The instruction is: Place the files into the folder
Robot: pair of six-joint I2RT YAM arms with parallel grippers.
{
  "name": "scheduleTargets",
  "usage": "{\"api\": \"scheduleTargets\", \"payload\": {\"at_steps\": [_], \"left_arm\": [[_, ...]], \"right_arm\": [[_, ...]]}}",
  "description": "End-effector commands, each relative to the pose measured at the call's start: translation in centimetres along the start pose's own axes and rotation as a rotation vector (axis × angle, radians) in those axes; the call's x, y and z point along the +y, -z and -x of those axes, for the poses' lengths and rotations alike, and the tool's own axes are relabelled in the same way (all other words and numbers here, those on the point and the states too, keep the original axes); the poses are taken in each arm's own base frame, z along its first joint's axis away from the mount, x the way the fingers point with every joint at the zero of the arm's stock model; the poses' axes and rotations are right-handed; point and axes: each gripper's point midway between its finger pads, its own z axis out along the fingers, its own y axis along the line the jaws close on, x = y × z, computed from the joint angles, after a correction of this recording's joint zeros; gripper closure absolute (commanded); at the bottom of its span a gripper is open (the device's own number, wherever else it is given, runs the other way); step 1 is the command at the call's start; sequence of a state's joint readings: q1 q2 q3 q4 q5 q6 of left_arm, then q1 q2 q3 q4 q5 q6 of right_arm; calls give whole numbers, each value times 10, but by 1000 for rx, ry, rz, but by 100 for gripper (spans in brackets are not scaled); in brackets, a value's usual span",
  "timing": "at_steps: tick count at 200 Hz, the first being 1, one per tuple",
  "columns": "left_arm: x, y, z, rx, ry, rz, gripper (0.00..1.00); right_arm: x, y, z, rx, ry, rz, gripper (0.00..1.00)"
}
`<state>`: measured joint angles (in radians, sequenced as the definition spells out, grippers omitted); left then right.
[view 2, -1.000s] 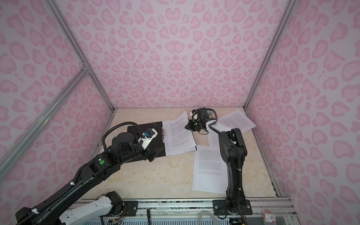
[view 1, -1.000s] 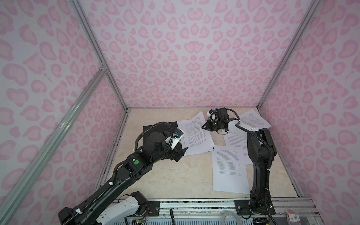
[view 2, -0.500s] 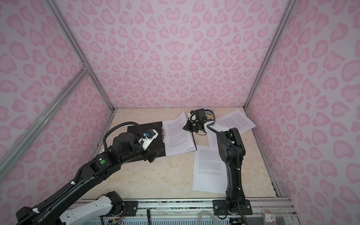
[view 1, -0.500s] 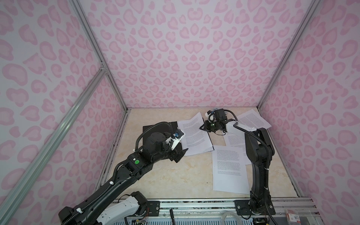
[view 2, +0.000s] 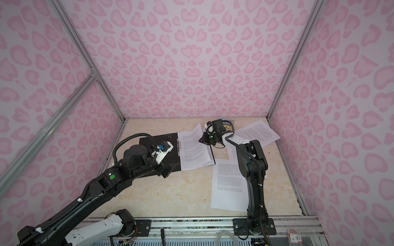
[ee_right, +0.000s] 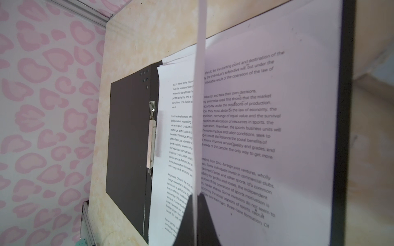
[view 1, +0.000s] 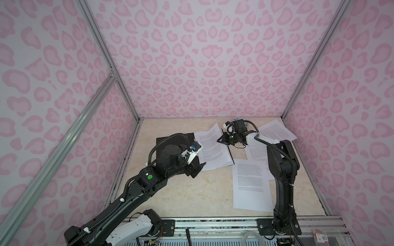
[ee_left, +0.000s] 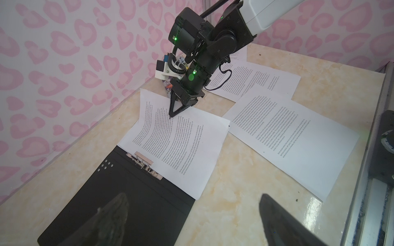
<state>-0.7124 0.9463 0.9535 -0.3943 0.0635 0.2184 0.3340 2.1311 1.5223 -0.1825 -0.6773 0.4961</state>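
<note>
Since the earlier frames the right hand (view 1: 218, 141) is found shifted slightly leftward over the open folder (view 1: 168, 140), with the raised corner of its sheet carried along, while the left arm is seen almost unchanged. Nearest the front edge of the tabletop (view 1: 181, 191), on the right, a front sheet (view 1: 251, 187) of the files is laid flat beside the base of the right arm. Farther in, on the left, the left hand (view 1: 197, 169) is held high above the near edge of the folder with its jaws spread wide. Nothing is gripped between them: in the left wrist view its two fingers (ee_left: 115, 215) are seen well apart, one over the folder's black inside, one over bare tabletop. The folder is laid open and flat on the left half of the tabletop, black inside up, with the spine clip (ee_left: 145, 165) along its middle and small dots at a far corner of its left half. Its right half is covered by printed sheets, and the top sheet (view 1: 213, 149) reaches beyond the folder's far edge. This top sheet is pinched at its right edge by the right hand, whose jaws are closed on the paper; in the right wrist view the paper's edge is seen rising from between the dark fingertips. To the right, more sheets are overlapped beneath the right arm, and a back sheet (view 1: 275, 132) is laid at an angle near the right wall. Against the back wall, behind the right hand, part of an illustrated book (view 1: 236, 119) is shown.
</note>
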Motion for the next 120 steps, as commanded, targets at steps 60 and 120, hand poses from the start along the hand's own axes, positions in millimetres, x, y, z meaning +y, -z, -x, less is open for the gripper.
{"api": "scheduleTargets", "payload": {"at_steps": [60,120], "left_arm": [[-1,1,6,-21,-1,-13,3],[1,2,7,-31,4,-2,3]], "right_arm": [[0,-4,0,-8,-2,14,86],[-12,11,8,-47,-19,-67,51]]}}
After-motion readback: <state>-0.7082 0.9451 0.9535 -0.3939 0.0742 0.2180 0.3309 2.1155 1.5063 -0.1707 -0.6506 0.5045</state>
